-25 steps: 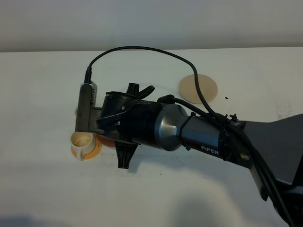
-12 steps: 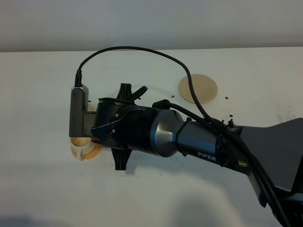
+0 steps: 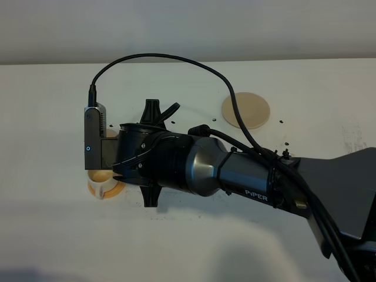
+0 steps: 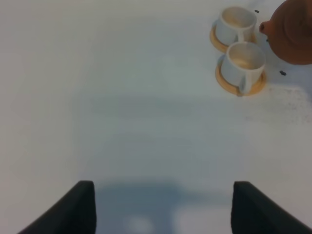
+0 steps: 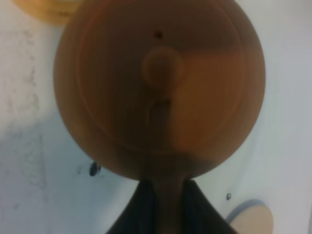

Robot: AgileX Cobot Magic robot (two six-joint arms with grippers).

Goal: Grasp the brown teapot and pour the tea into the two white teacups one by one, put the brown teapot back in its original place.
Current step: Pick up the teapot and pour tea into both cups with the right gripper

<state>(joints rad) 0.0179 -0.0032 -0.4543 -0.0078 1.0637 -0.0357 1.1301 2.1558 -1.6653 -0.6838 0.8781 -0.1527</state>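
Now pinches the brown teapot [image 5: 161, 87] by its handle in the right gripper [image 5: 165, 197], spout just beside the two white teacups [image 4: 243, 61] on orange saucers [image 4: 222, 80]. Sits well apart from the beige coaster [image 3: 246, 110], which lies at two o'clock from the cups. Holds the left gripper [image 4: 163, 207] spread above the white table [image 4: 122, 97].

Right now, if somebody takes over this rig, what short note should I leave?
Left claw: open, empty, away from the cups.
Right claw: shut on the handle of the brown teapot.
The teapot is beside the two white teacups, each on an orange saucer; the beige coaster is bare.
Done: teapot grasped, off its coaster. Tea in the cups: cannot tell.
Left: any pouring remaining, then teapot back on the coaster.
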